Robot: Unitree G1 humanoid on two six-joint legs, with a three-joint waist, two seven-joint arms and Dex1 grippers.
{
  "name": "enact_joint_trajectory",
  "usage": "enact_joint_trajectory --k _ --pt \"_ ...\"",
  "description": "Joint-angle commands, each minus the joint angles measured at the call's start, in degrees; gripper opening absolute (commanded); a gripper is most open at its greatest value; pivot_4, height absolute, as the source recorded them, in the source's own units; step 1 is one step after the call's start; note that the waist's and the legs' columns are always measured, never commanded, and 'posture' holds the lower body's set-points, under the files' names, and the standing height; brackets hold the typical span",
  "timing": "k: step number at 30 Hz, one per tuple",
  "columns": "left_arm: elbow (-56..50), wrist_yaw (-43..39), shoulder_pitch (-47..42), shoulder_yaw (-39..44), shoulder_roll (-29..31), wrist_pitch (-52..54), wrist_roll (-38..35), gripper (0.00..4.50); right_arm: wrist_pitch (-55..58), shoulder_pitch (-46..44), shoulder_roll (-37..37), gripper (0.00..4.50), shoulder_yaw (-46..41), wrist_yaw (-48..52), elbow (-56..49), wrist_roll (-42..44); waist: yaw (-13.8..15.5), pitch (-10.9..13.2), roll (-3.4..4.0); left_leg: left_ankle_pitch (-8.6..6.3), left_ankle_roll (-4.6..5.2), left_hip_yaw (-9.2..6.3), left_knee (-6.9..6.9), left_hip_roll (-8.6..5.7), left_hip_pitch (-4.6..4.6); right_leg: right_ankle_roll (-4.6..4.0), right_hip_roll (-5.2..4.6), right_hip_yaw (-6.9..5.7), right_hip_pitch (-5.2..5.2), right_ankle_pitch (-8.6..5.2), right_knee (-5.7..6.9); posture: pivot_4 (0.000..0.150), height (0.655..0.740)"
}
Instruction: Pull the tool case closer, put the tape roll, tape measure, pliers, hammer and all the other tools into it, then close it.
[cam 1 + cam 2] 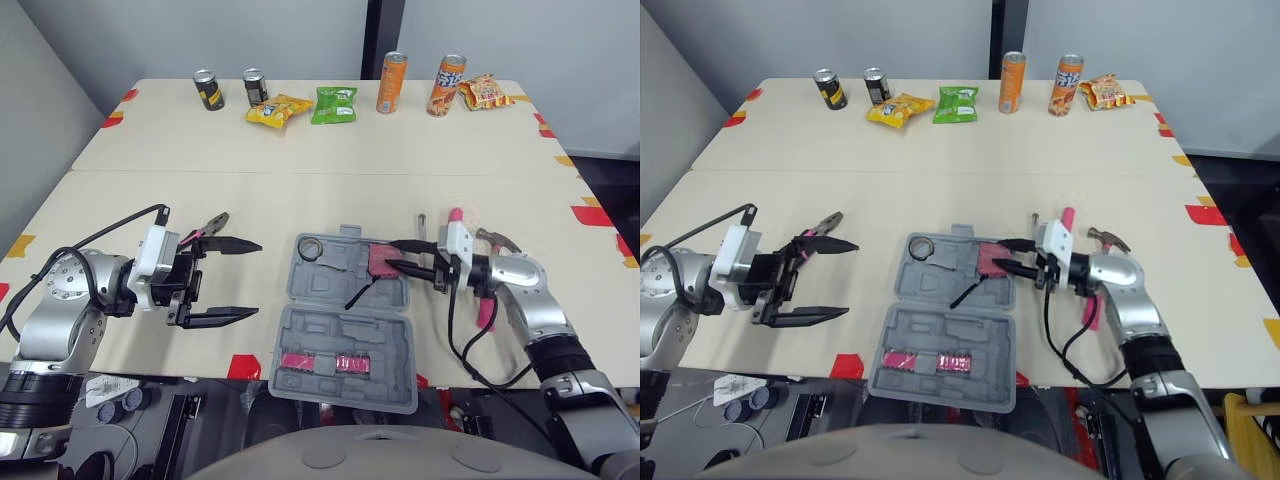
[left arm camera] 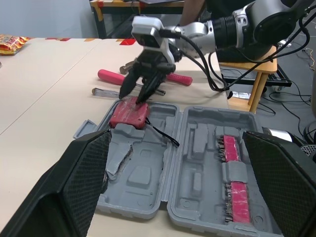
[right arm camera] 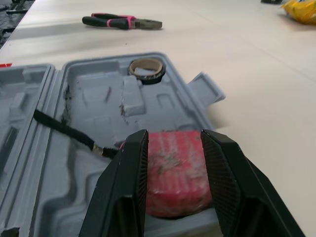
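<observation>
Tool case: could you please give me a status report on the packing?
Left gripper open, empty, beside open tool case. Right gripper shut on tape measure inside it; tape roll in. Pliers, hammer outside; nothing blocking.

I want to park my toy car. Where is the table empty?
The biggest bare patch is the middle of the table, between the snack bags and cans along the far edge and the open tool case. It is crowded near the front: pliers and open left gripper left of the case, hammer on its right, where the right gripper grips the tape measure.
</observation>
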Motion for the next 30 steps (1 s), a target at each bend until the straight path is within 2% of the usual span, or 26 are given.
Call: enact_joint_trajectory --k 1,6,12,16,20,22,27,30 --pt "-0.37 -0.57 -0.62 0.86 0.39 -0.68 -0.58 4.50 -3.44 -1.73 1.21 1.79 0.45 0.22 3.93 -1.21 -0.19 -0.02 -0.03 0.00 0.00 0.00 0.00 0.00 0.00 0.00 0.00 0.00 0.00 0.00 0.00 0.150 0.7400" --pt "-0.44 -0.44 -0.83 0.88 0.51 -0.52 -0.51 4.50 -5.91 -3.07 1.61 1.79 2.41 0.31 10.99 -4.73 -0.43 -0.07 -0.07 0.01 0.02 -0.01 0.02 0.01 0.02 -0.03 0.00 -0.02 0.00 -0.01 0.05 0.150 0.7400" --pt "-0.81 -0.24 -0.62 1.07 0.71 -0.28 -0.58 4.50 -0.41 -4.09 0.55 1.79 5.10 -0.46 14.64 -7.81 -0.83 -0.62 -0.42 0.01 0.02 -0.01 0.04 0.02 0.14 -0.05 0.00 -0.01 0.08 -0.02 -0.04 0.150 0.7400" --pt "-1.01 -0.06 -0.41 1.21 0.74 -0.17 -0.62 4.50 7.66 -4.36 -1.49 1.79 9.38 -0.93 16.23 -12.04 -0.94 -1.11 -0.74 0.01 0.03 0.10 -0.08 0.04 0.66 -0.12 -0.01 0.05 0.41 -0.06 -0.14 0.150 0.7400" --pt "-1.15 0.12 -0.20 1.32 0.79 -0.04 -0.66 4.50 11.66 -4.77 -2.16 1.79 11.71 -3.03 15.68 -14.09 -0.76 -2.01 -0.93 -0.01 0.04 0.10 -0.67 0.07 1.40 -0.18 -0.01 -0.07 1.29 -0.09 -0.73 0.150 0.7400" --pt "-1.14 0.34 -0.03 1.37 0.80 0.12 -0.62 4.50 10.71 -5.06 -1.55 1.79 10.90 -4.24 14.68 -13.34 -0.74 -2.11 -1.07 -0.03 0.06 0.11 -0.88 0.08 1.85 -0.21 -0.03 -0.11 1.78 -0.11 -1.02 0.150 0.7400" --pt "-1.15 1.84 0.55 1.66 0.50 0.20 -0.22 4.50 6.04 -4.79 -0.72 1.79 6.52 -4.13 9.70 -8.47 -0.72 -2.07 -1.09 -0.05 0.08 0.14 -0.90 0.09 1.84 -0.28 -0.06 -0.14 1.76 -0.15 -1.04 0.150 0.7400" --pt "-1.52 4.12 1.31 2.67 0.01 0.80 -0.76 4.50 4.12 -3.52 -0.67 1.79 1.79 -2.59 2.15 -2.28 -0.56 -1.57 -1.00 -0.05 0.09 0.16 -0.90 0.10 1.70 -0.29 -0.07 -0.13 1.62 -0.15 -1.03 0.150 0.7400"
